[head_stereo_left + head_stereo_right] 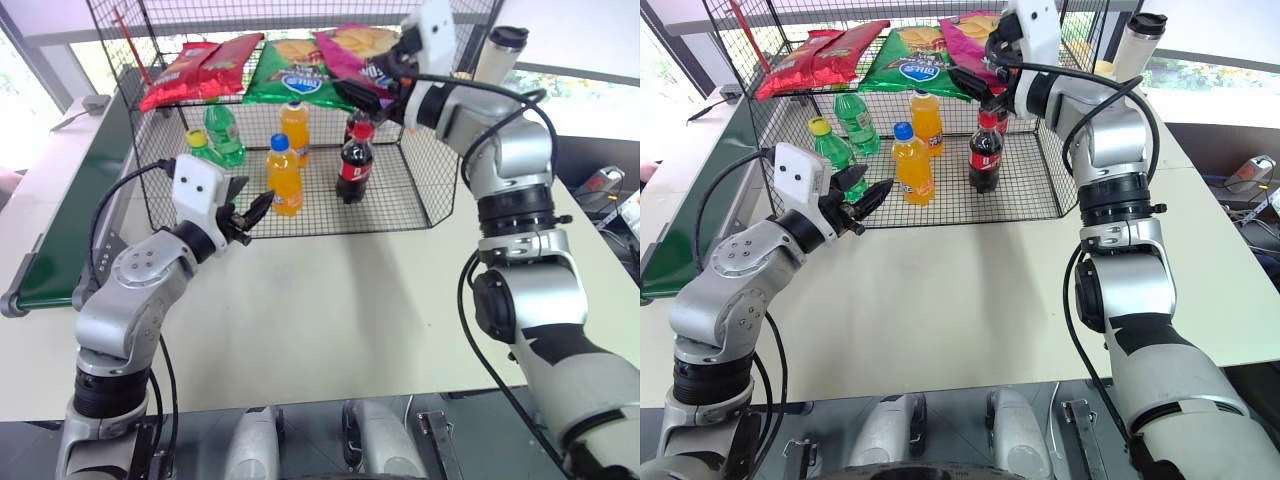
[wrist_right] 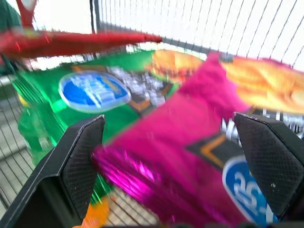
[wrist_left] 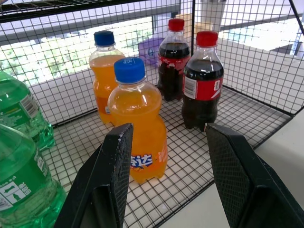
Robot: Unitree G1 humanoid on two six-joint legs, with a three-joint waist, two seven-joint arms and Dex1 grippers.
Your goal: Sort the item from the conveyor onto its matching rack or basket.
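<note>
The magenta-pink crisp bag (image 1: 343, 50) lies on the upper grid shelf of the black wire cage (image 1: 410, 185), to the right of a green bag. My right gripper (image 1: 368, 85) is raised at the shelf's front edge, open wide. In the right wrist view the pink bag (image 2: 190, 142) lies between the two spread fingers. My left gripper (image 1: 254, 200) hovers in front of the cage's lower floor, open and holding nothing, facing an orange bottle (image 3: 137, 118). The dark-green conveyor (image 1: 80, 200) runs along the left side.
Red bags (image 1: 195, 65) and the green bag (image 1: 295, 75) share the upper shelf. Green bottles (image 1: 222, 135), orange bottles (image 1: 284, 178) and cola bottles (image 1: 355, 160) stand on the cage floor. A lidded tumbler (image 1: 500, 55) stands at the back right. The white table (image 1: 350, 300) lies in front.
</note>
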